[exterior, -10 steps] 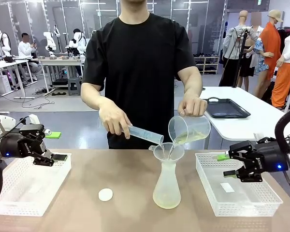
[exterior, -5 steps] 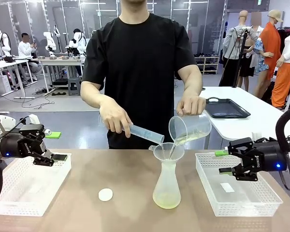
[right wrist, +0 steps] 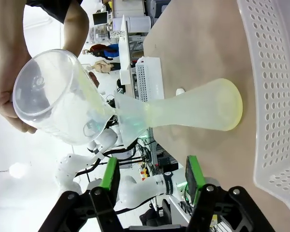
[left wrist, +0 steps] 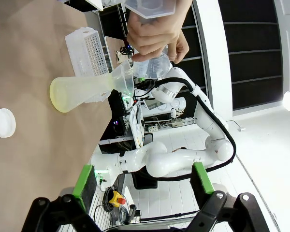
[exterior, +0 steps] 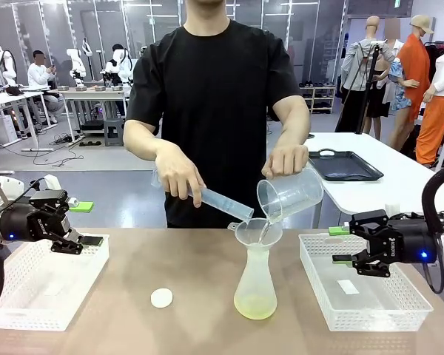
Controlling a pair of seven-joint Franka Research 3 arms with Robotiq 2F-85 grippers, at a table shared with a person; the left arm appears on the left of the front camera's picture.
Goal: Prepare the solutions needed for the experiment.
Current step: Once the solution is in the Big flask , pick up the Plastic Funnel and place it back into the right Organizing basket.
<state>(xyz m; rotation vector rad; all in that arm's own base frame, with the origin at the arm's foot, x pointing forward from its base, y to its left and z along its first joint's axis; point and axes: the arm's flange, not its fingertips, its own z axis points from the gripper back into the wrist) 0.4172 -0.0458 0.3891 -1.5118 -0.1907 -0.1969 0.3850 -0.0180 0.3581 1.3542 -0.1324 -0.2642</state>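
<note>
A clear conical flask (exterior: 255, 285) with a funnel (exterior: 257, 231) in its neck stands mid-table, with the pale yellow solutions (exterior: 255, 305) pooled in its base. The person tips a clear beaker (exterior: 288, 194) and a graduated cylinder (exterior: 218, 201) into the funnel. My left gripper (exterior: 87, 223) hovers open and empty over the left basket (exterior: 37, 316). Over the right basket (exterior: 377, 316) my right gripper (exterior: 340, 245) is open and empty too. The left wrist view has the gripper (left wrist: 143, 179) facing the flask (left wrist: 82, 89). The right wrist gripper (right wrist: 152, 176) faces the flask (right wrist: 193, 111) and beaker (right wrist: 58, 96).
A small white round cap (exterior: 161, 297) lies on the table left of the flask. A small white piece (exterior: 348, 287) rests in the right basket. A black tray (exterior: 346, 164) sits on a white table behind the person.
The person has tipped the beaker further and its yellow liquid has nearly drained into the funnel. My right gripper has shifted slightly left. The left arm is unmoved.
</note>
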